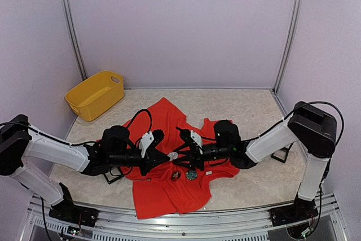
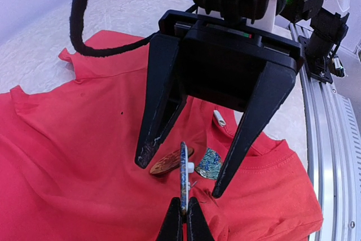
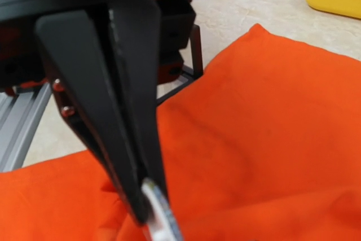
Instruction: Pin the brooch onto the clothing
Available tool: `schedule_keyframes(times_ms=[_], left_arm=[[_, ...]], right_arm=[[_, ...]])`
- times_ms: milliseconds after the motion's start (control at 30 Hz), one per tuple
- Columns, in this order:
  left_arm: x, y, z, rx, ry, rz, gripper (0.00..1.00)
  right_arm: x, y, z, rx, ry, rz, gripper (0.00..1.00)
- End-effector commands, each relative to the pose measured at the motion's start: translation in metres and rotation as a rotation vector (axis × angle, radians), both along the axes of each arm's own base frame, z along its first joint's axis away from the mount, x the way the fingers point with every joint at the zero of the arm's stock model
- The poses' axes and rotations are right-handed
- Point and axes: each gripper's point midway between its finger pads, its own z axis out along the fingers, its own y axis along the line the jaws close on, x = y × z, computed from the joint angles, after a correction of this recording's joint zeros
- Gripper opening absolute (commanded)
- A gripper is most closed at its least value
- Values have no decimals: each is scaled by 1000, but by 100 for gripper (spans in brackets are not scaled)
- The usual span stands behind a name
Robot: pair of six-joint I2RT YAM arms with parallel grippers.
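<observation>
Here, brooch edge-on, long axis along left end effector pinching it, right end effector parted

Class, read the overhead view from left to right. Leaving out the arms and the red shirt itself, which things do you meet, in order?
yellow basket → brown oval piece → blue-green patterned piece → white neck label

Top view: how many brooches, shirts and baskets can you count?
Brooches: 3 (held brooch in the left gripper, brown brooch, green brooch)
Red T-shirt: 1
Yellow basket: 1
Total: 5
</observation>
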Motion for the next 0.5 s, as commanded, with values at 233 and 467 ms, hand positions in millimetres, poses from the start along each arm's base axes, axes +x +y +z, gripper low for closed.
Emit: schedule_keyframes(times_ms=[233, 467], left_arm=[[0, -2, 9, -26, -25, -17, 0], [-3, -3, 8, -20, -23, -30, 0]], right_arm=[[10, 13, 3, 26, 28, -29, 37], [16, 14, 4, 27, 68, -54, 30]])
